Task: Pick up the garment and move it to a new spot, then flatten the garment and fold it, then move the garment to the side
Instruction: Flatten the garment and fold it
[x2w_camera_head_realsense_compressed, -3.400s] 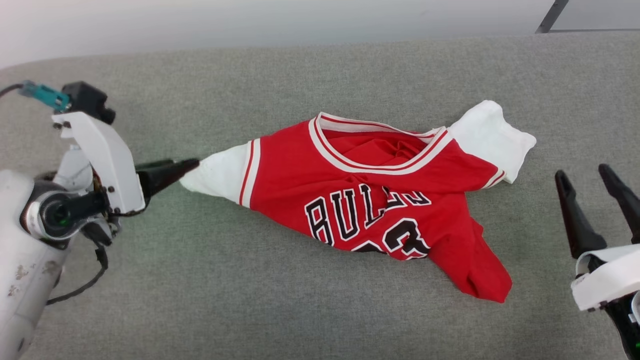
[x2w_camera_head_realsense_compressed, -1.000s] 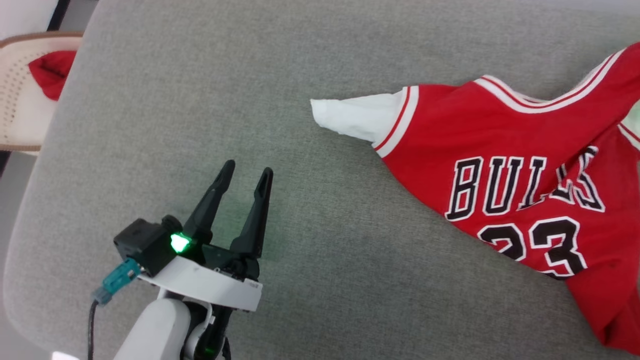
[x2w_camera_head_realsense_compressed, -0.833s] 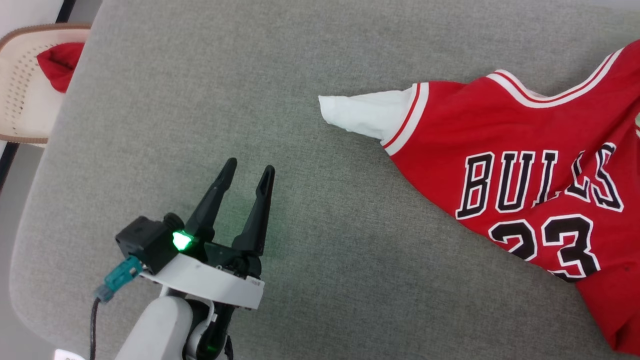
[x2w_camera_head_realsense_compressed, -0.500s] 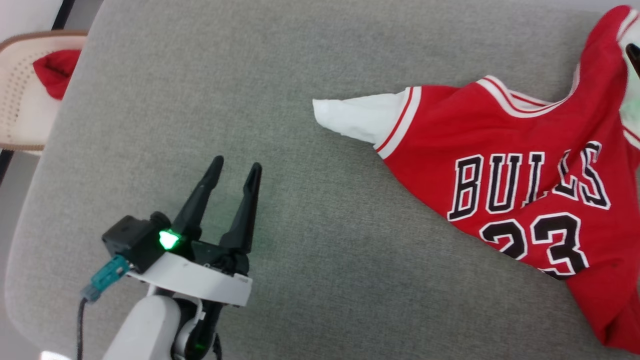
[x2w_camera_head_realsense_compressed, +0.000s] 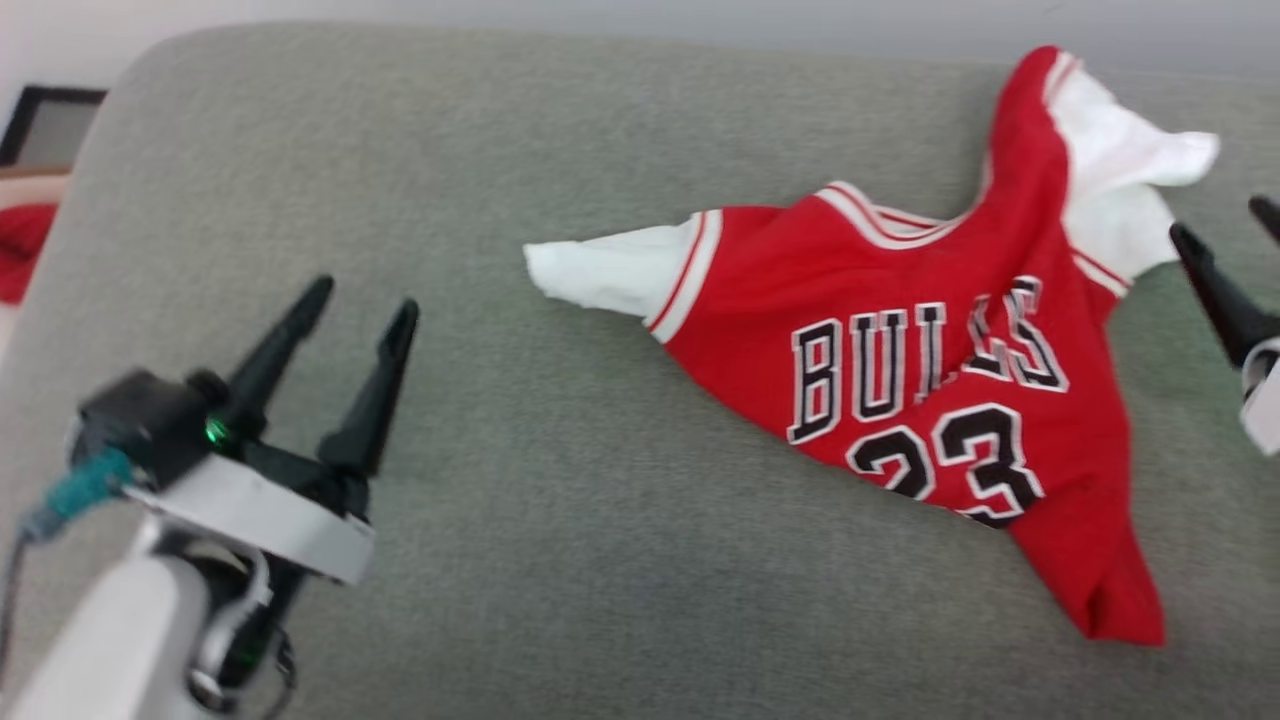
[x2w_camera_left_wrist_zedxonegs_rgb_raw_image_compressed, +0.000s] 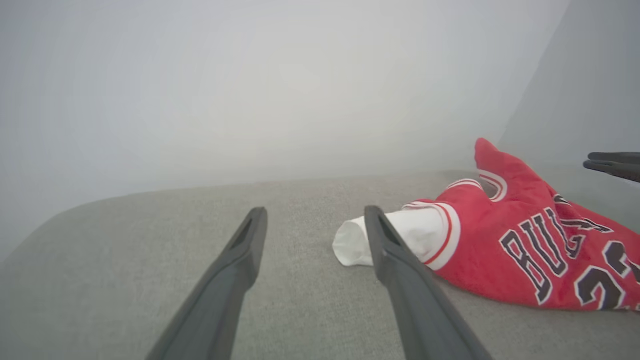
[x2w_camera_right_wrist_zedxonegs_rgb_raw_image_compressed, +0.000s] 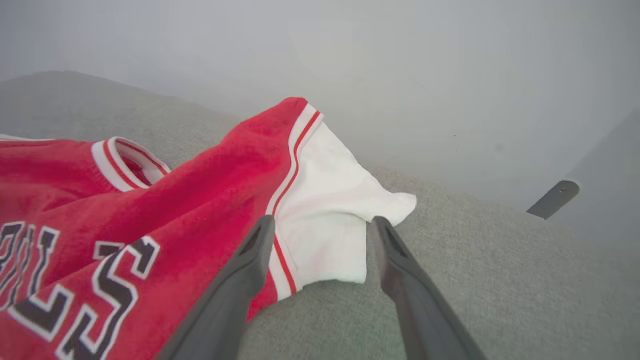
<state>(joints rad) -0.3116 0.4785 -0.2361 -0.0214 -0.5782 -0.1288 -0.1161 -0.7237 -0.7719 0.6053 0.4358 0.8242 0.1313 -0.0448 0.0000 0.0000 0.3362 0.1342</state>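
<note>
The soft, floppy red jersey shirt (x2w_camera_head_realsense_compressed: 900, 340) looks light and best grabbed by a white sleeve (x2w_camera_head_realsense_compressed: 600, 272); left pincer (x2w_camera_head_realsense_compressed: 362, 298) and right pincer (x2w_camera_right_wrist_zedxonegs_rgb_raw_image_compressed: 322, 220) stand spread, empty.

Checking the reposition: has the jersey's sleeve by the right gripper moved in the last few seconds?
Yes: the white sleeve has shifted toward the far edge of the grey cushion.

Grey fabric surface (x2w_camera_head_realsense_compressed: 600, 600), pale wall (x2w_camera_left_wrist_zedxonegs_rgb_raw_image_compressed: 250, 75)
</note>
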